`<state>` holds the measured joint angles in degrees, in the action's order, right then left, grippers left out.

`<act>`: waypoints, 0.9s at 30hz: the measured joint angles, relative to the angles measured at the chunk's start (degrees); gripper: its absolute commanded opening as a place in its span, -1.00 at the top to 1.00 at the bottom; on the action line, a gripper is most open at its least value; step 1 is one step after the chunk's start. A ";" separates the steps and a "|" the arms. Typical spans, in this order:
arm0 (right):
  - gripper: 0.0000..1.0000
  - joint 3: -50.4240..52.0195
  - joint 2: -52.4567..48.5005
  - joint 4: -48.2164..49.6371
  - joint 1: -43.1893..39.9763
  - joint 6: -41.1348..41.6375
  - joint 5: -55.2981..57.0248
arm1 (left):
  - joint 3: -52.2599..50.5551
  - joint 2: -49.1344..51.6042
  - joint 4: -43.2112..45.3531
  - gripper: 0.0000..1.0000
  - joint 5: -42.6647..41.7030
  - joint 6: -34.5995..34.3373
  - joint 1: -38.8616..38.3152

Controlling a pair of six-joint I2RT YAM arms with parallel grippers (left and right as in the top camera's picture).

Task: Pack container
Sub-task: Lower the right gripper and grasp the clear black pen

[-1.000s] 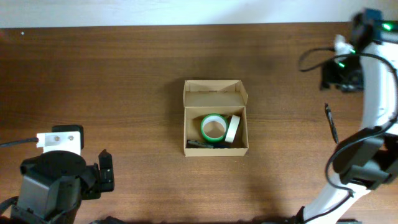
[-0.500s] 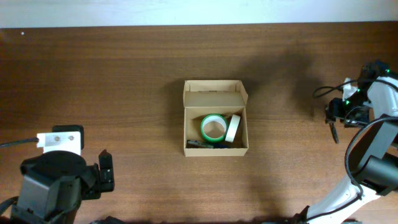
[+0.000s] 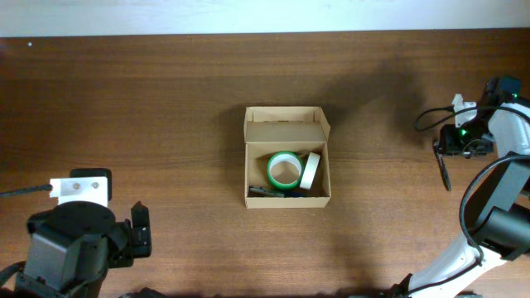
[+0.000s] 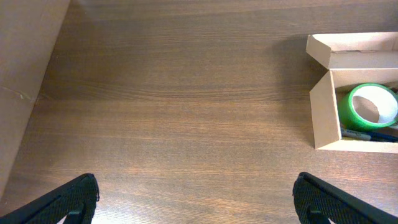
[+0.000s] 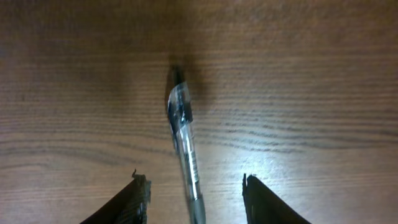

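Near me on the left, my left gripper (image 4: 196, 202) stands fully open and holds nothing; it hangs over the bare table (image 4: 155, 93), well apart from the work. In the middle of the table is the container (image 3: 286, 132), with its flap lid folded back on the far side. Inside I see a green tape roll (image 3: 284, 170), a white tape roll (image 3: 310, 170) leaning just beside it, and a dark marker (image 3: 267, 192) along the near wall, so I judge the packing is partly done. On the right, well apart from the container, a pen (image 5: 183, 134) lies on the wood, and my right gripper (image 5: 196, 190) is low over it. Its jaws are about half open, one on each side of the barrel with a gap on both sides, so it has hold of nothing yet. The step in hand is, I think, picking up this pen. The next move calls for closing squarely on the thin barrel, which may roll or slip, then lifting it and carrying it left to the container.
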<state>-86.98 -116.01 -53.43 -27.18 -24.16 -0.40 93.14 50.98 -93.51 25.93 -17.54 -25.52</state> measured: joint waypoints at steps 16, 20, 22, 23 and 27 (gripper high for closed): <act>0.08 8.09 0.00 7.02 0.00 -0.50 0.57 | 0.00 0.00 -0.13 -0.99 0.00 0.00 0.00; 0.18 8.11 0.00 7.04 0.00 -0.48 0.57 | 0.00 0.00 -0.15 -0.99 0.00 0.00 0.00; 0.19 8.11 0.00 7.10 0.00 -0.50 0.57 | 0.00 0.00 -0.15 -0.99 0.00 0.00 0.00; 0.19 8.11 0.00 7.15 0.00 -0.48 0.57 | 0.00 0.00 -0.15 -0.99 0.00 0.00 0.00; 0.19 8.11 0.00 7.30 0.00 -0.50 0.57 | 0.00 0.00 -0.13 -0.99 0.00 0.00 0.00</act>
<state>-78.87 -116.01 -46.13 -27.18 -24.67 0.16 93.14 50.98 -93.65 25.93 -17.54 -25.52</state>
